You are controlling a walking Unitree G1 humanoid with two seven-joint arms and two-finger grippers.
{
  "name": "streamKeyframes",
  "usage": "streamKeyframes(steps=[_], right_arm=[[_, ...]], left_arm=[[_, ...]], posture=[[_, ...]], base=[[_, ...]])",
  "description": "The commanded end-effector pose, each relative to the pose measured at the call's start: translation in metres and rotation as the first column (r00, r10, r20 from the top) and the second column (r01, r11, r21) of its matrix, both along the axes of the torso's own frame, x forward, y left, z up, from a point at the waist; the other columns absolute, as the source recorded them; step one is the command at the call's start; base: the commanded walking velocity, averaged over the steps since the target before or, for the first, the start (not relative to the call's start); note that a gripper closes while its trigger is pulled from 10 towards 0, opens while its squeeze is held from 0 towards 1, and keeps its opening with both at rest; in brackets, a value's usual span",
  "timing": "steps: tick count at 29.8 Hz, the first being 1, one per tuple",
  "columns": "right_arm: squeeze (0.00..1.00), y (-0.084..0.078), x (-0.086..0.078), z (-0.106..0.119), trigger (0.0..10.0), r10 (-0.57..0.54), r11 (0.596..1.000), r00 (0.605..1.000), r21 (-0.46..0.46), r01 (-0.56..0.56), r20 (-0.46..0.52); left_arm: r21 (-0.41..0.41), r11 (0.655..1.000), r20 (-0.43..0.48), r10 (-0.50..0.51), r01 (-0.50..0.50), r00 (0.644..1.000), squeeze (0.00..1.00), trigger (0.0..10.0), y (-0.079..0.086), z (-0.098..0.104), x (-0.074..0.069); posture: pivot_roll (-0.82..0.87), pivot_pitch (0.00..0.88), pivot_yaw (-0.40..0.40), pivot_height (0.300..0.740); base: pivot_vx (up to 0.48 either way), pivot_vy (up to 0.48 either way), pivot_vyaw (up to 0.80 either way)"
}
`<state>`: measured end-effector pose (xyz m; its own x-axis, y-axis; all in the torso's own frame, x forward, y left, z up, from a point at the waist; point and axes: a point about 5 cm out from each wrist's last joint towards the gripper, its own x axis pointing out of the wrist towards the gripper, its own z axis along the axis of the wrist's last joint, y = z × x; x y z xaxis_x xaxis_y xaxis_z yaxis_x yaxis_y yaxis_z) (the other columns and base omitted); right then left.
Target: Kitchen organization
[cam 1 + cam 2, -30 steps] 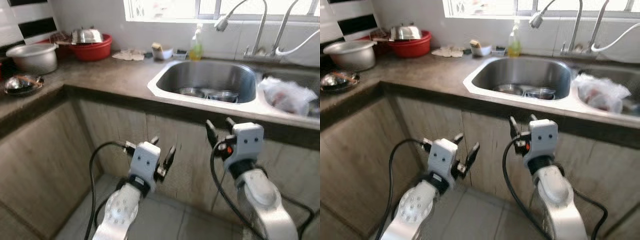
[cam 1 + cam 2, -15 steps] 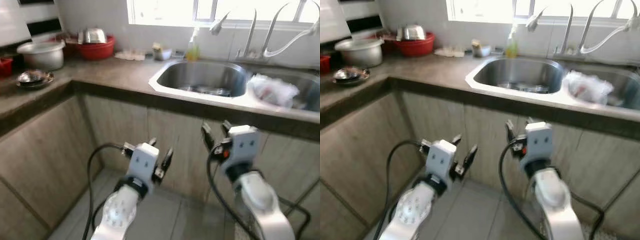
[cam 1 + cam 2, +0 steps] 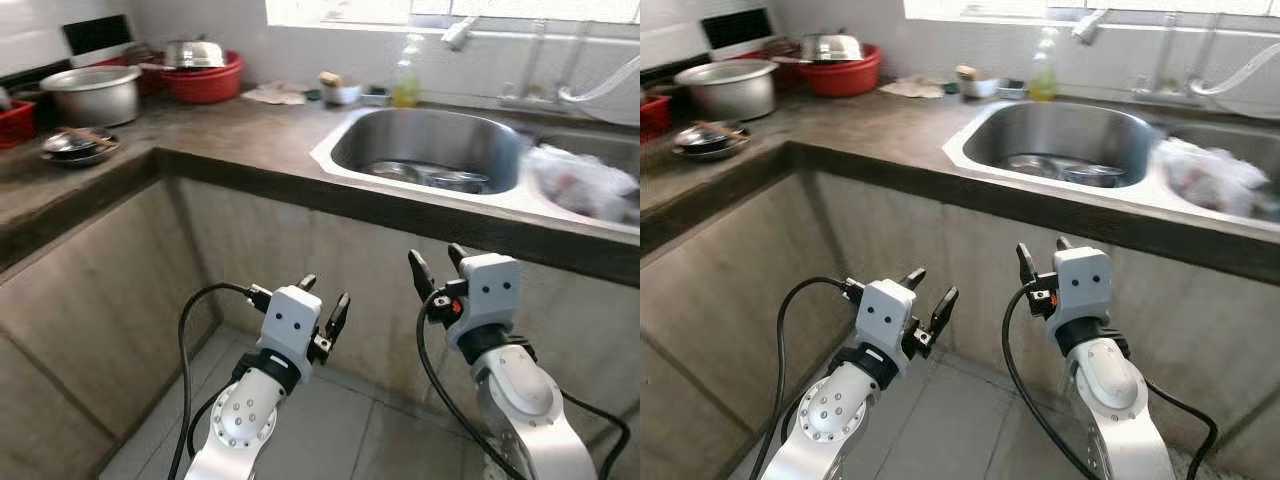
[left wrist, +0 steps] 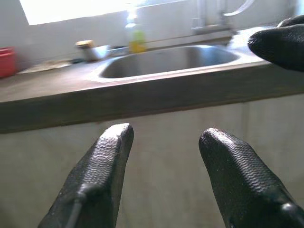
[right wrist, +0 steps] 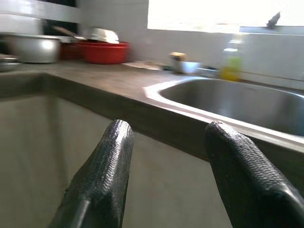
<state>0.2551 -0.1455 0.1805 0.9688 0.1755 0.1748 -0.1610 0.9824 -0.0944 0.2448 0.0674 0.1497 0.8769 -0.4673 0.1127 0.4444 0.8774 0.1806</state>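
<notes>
I face a dark kitchen counter (image 3: 230,140) with a steel sink (image 3: 430,150) that holds several metal dishes (image 3: 445,180). My left gripper (image 3: 322,303) is held low in front of the cabinet face, below the counter edge, open and empty. My right gripper (image 3: 438,266) is a little higher, just under the sink's front edge, open and empty too. In the left wrist view the left fingertips (image 4: 114,142) point at the counter front. In the right wrist view the right fingertips (image 5: 118,137) point along the counter toward the sink.
At the counter's far left stand a red basin (image 3: 205,75) with a steel lid, a grey pot (image 3: 92,93) and a small steel plate (image 3: 72,145). A soap bottle (image 3: 405,85) and taps (image 3: 560,70) line the window wall. A plastic bag (image 3: 585,185) lies in the second basin.
The whole view has shifted as the camera moved: the counter now sits a little higher in frame. Both grippers hold the same open pose.
</notes>
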Motion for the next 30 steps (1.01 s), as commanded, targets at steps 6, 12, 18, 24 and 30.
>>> streamKeyframes(steps=[6, 12, 18, 24, 30], right_arm=[[0.00, 0.0043, 0.0020, 0.0031, 10.0, 0.024, 1.000, 1.000, 0.018, -0.024, 0.006], [0.00, 0.0048, 0.0021, 0.0047, 10.0, 0.021, 0.999, 1.000, 0.029, -0.021, 0.012], [0.00, 0.0072, 0.0002, 0.0053, 10.0, 0.033, 0.999, 0.999, 0.013, -0.033, 0.023], [0.00, 0.0077, 0.0013, 0.0058, 10.0, 0.035, 0.999, 0.999, 0.009, -0.035, 0.026], [0.00, 0.0091, 0.0025, 0.0064, 10.0, 0.036, 0.999, 0.999, 0.016, -0.036, 0.029]], left_arm=[[0.008, 1.000, 0.006, -0.006, 0.006, 1.000, 0.00, 10.0, 0.0003, 0.0002, 0.0002], [0.006, 1.000, 0.002, -0.008, 0.008, 1.000, 0.00, 10.0, -0.0006, -0.0001, 0.0003], [0.005, 1.000, 0.002, -0.007, 0.007, 1.000, 0.00, 10.0, -0.0004, -0.0004, 0.0005], [0.007, 1.000, 0.004, -0.001, 0.001, 1.000, 0.00, 10.0, 0.0006, 0.0003, 0.0008], [0.006, 1.000, 0.009, 0.003, -0.003, 1.000, 0.00, 10.0, 0.0012, 0.0016, 0.0014]], posture=[[-0.01, 0.000, -0.005, 0.740], [-0.01, 0.000, -0.004, 0.740], [-0.01, 0.000, -0.006, 0.740], [0.00, 0.000, -0.006, 0.740], [0.00, 0.000, -0.007, 0.740]], base=[[0.366, 0.000, 0.24], [0.381, 0.000, 0.00], [0.379, 0.000, 0.53], [0.379, 0.000, 0.80], [0.376, 0.000, 0.80]])
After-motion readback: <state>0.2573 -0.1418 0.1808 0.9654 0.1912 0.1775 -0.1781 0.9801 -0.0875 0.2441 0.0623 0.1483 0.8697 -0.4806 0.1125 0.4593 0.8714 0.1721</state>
